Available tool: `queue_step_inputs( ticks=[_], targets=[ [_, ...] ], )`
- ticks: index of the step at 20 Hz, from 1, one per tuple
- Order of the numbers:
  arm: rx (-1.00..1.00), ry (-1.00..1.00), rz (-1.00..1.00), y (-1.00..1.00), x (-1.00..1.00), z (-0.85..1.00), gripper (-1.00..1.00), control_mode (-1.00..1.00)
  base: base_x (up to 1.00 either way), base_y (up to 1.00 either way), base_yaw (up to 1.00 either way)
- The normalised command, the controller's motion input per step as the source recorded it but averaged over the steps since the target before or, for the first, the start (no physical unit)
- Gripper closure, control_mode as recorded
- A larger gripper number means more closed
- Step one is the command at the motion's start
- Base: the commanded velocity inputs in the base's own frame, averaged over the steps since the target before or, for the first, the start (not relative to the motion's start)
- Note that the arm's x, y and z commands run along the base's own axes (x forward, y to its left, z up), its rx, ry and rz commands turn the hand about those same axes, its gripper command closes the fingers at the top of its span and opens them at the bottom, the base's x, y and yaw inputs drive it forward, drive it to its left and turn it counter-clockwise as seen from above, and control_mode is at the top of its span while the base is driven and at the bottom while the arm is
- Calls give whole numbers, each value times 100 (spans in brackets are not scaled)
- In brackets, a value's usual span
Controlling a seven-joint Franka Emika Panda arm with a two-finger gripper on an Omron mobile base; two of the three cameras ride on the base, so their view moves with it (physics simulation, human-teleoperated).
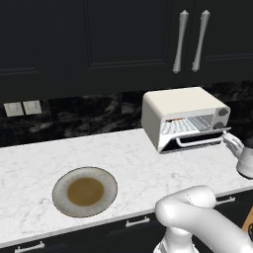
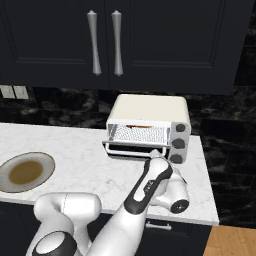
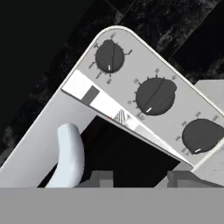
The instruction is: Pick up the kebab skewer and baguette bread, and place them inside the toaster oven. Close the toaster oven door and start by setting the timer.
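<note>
— One question first: where on the tabletop?
— Back right, toaster oven; front left, plate, bare.
— And the toaster oven door?
— Hangs partly down, not shut. Looks like the closing step.
— And the pincer?
— Hovers at the door's right end, just beside the handle, tips apart, clamping nothing.
— Food?
— Orange streak on the rack, probably the baguette bread; reddish bit there too, perhaps the kebab skewer.
— Next?
— Push the door up flush, then reach for a knob; cannot tell which sets the timer.
</note>
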Motion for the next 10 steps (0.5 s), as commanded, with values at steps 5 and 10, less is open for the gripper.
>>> queue_step_inputs(
  ticks=[5, 10],
  targets=[
    [6, 12, -7, 61, 52, 30, -100, -100, 0, 0, 0],
    [6, 15, -1, 51, 50, 20, -100, -100, 0, 0, 0]
  ],
)
